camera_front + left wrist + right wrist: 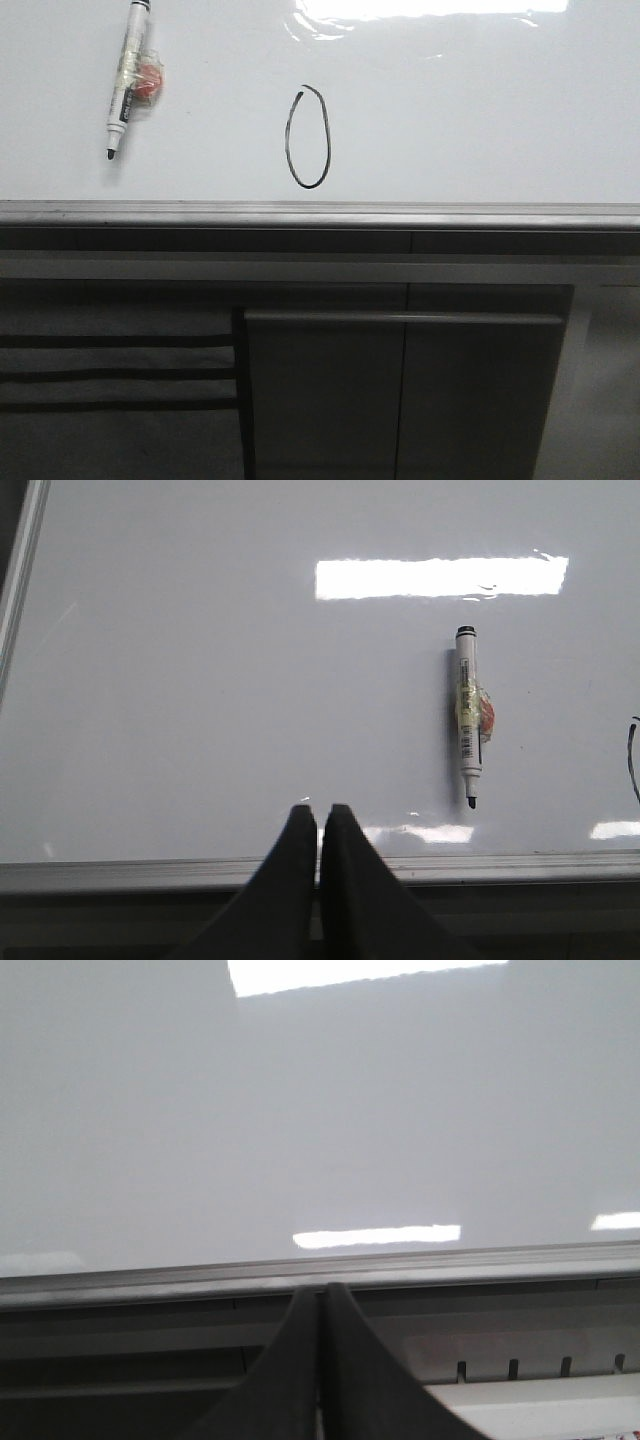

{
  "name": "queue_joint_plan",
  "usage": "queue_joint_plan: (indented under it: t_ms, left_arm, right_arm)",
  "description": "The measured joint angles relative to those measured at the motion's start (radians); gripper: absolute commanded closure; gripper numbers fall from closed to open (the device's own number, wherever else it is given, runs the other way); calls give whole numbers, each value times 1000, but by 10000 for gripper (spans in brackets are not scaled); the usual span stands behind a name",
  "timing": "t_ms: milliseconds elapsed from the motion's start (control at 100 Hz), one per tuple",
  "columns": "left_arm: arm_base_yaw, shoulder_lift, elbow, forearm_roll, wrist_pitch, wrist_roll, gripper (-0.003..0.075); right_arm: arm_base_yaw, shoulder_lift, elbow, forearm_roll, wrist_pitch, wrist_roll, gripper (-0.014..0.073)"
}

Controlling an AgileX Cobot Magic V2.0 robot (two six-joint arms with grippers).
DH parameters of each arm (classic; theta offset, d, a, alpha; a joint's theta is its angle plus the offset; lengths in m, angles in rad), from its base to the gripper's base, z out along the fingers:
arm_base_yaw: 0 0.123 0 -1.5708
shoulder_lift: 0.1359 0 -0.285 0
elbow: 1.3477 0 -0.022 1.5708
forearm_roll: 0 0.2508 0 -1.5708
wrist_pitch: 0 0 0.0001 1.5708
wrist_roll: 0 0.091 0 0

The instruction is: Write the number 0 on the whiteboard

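The whiteboard (480, 120) lies flat and glossy, with a grey metal edge strip along its near side. A thin black number 0 (308, 136), a narrow oval open at its top, is drawn near the board's middle. A white marker (127, 78) with a black tip and tape round its barrel lies uncapped at the board's left. It also shows in the left wrist view (468, 717). My left gripper (319, 812) is shut and empty, above the board's near edge. My right gripper (321, 1290) is shut and empty at the edge strip. Neither gripper shows in the front view.
The grey edge strip (320, 214) runs across the front view. Below it are dark grey cabinet panels (400, 390) and slatted drawers (110, 370). Bright glare (420, 12) lies on the board's far part. A stroke of the 0 (633, 760) shows at the left wrist view's border.
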Motion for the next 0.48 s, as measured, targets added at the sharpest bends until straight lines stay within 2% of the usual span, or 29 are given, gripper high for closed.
queue_joint_plan:
  t_ms: [150,480]
  left_arm:
    - [0,0,0,0,0,0,740]
    - [0,0,0,0,0,0,741]
  right_arm:
    - [0,0,0,-89,-23,98,665]
    - [0,0,0,-102,-23,113,665]
